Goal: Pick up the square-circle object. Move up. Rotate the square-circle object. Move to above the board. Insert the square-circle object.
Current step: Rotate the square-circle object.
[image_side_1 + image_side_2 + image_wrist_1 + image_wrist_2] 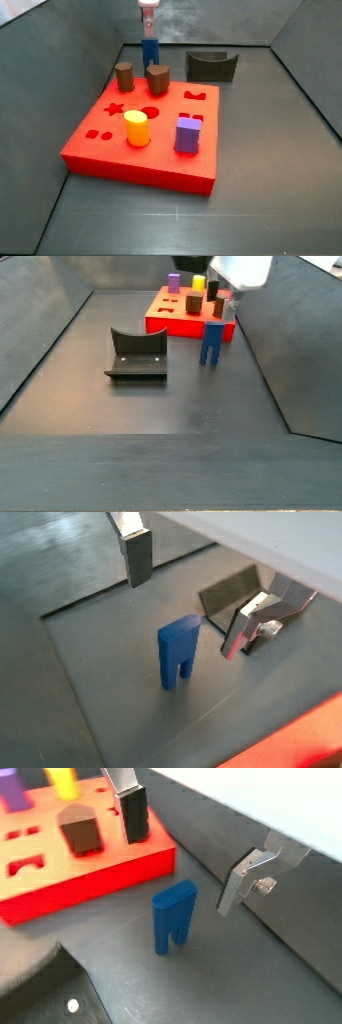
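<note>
The square-circle object (178, 651) stands upright on the dark floor on its two thin legs, just beside the near edge of the board (94, 883), off to one side of the grey curved holder (136, 354). The gripper (187, 602) hangs above it with its silver fingers (136, 557) spread wide on either side, released and touching nothing. On the board stand two brown blocks (158, 80), a yellow peg (135, 128) and a purple block (189, 134).
</note>
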Controlling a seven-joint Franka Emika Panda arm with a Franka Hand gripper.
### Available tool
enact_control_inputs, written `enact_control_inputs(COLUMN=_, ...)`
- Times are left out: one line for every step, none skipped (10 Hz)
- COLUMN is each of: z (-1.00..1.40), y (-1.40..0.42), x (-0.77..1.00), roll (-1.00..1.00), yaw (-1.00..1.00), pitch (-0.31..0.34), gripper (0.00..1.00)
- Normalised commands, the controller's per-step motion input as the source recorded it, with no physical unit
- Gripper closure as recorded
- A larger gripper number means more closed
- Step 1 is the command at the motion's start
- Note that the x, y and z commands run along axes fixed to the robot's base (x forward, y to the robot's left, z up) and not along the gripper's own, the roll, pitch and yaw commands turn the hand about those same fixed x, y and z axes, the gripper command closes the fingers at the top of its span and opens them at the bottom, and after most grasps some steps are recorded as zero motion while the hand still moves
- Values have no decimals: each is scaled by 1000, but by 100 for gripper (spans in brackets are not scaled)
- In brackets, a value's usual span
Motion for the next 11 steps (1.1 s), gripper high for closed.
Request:
enact_control_inputs(z=-34, y=0, x=37, roll=-5, yaw=1000, pitch=4, gripper=0)
enact_control_inputs(z=-34, y=-1, x=37, roll=-5, yaw=1000, pitch=4, gripper=0)
enact_control_inputs(z=-34, y=-1, x=37, roll=-5, yaw=1000, pitch=4, gripper=0)
enact_control_inputs(z=-34, y=-1, x=38, roll=-6, yaw=1000, pitch=4, gripper=0)
enact_control_inputs(z=-34, y=-1, x=38, roll=-6, yaw=1000, pitch=5, gripper=0)
enact_control_inputs(z=-33, y=-1, x=38, roll=-6, yaw=1000, pitch=5, gripper=0)
enact_control_inputs(z=-33, y=-1, x=38, roll=-7, yaw=1000, pitch=5, gripper=0)
enact_control_inputs(z=-33, y=-1, x=38, roll=-7, yaw=1000, pitch=6, gripper=0)
enact_control_inputs(z=-33, y=-1, x=38, roll=-8, yaw=1000, pitch=6, gripper=0)
enact_control_inputs(z=-33, y=-1, x=38, roll=-9, yaw=1000, pitch=7, gripper=0)
enact_control_inputs(z=-33, y=-1, x=38, roll=-10, yaw=1000, pitch=7, gripper=0)
